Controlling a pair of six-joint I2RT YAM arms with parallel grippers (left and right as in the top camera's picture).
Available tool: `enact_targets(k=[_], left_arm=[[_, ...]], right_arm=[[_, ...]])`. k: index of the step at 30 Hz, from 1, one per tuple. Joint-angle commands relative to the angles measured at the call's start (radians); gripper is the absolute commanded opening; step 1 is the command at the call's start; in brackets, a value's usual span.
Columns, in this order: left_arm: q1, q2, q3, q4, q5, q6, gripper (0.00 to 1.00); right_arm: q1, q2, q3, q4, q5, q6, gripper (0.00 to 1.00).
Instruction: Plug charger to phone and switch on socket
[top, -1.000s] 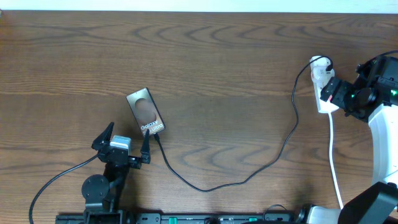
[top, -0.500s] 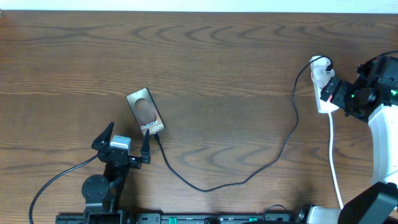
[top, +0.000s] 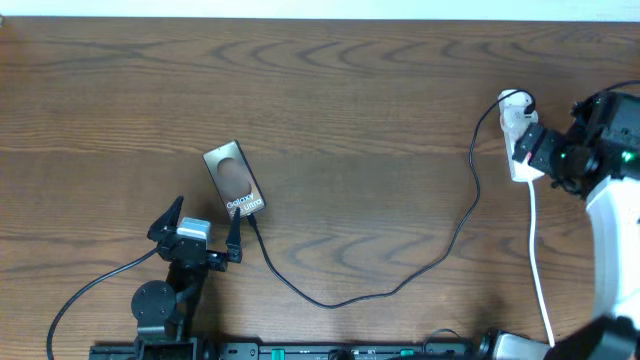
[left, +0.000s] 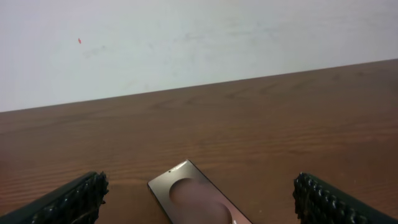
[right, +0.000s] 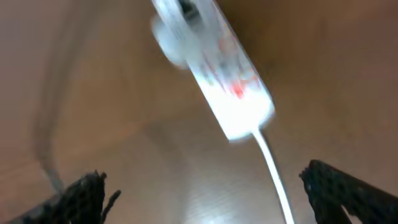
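The phone (top: 234, 180) lies flat left of centre, its brown-black face up; it also shows in the left wrist view (left: 196, 199). The black charger cable (top: 400, 283) runs from the phone's near end in a long curve to the white socket strip (top: 517, 135) at the far right. Its plug tip sits at the phone's near edge. My left gripper (top: 200, 228) is open and empty just in front of the phone. My right gripper (top: 535, 150) is open and hovers over the near end of the socket, which looks blurred in the right wrist view (right: 217, 68).
The socket's white cord (top: 537, 260) runs from the strip toward the front edge on the right; it also shows in the right wrist view (right: 273, 168). A pale wall (left: 186, 43) stands behind the table's far edge.
The right arm has shifted slightly near the socket. The left arm, the phone and the cable have not moved.
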Motion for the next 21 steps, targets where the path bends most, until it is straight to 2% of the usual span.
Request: enact_targets(k=[1,7,10,13,18,21], left_arm=[[0.004,-0.006,-0.014,-0.042,-0.005,-0.016,0.98],[0.004,-0.006,-0.014,-0.042,-0.005,-0.016,0.98],[0.004,-0.006,-0.014,-0.042,-0.005,-0.016,0.98],[0.004,-0.006,-0.014,-0.042,-0.005,-0.016,0.98],[0.004,-0.006,-0.014,-0.042,-0.005,-0.016,0.98],[0.004,-0.006,-0.014,-0.042,-0.005,-0.016,0.98]], right_arm=[[0.087,-0.12,-0.151,0.203,0.002,0.043,0.99],[0.236,-0.325,-0.539,0.79,0.067,0.042,0.99],[0.257,-0.443,-0.739,1.031,0.078,0.042,0.99],[0.256,-0.558,-0.909,1.183,0.087,0.042,0.99],[0.256,-0.764,-1.117,1.23,0.126,0.041,0.99],[0.255,-0.895,-1.113,1.036,0.138,0.022,0.99]])
